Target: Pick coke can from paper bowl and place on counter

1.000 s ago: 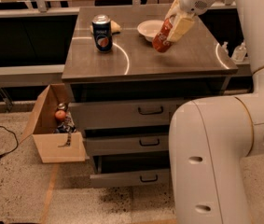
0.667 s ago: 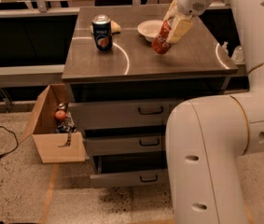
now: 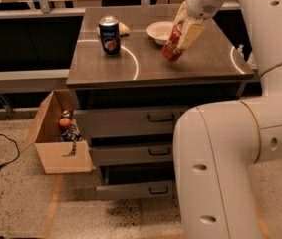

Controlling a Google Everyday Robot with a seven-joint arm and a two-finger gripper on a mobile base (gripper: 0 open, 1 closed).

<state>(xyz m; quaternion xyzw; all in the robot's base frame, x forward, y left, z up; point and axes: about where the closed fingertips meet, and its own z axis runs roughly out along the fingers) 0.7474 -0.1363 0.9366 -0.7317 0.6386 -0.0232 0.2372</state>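
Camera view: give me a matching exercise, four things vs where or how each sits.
1 coke can
2 paper bowl
3 blue can
4 cardboard box

A on the floor beside the drawers
B upright on the counter, left part
C tilted, clamped in the gripper over the counter
D empty, right beside the gripper

Pairs: 1-C, 2-D, 3-B, 4-A

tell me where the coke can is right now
In the camera view the coke can is tilted in the gripper, over the right half of the counter, just nearer the camera than the paper bowl.
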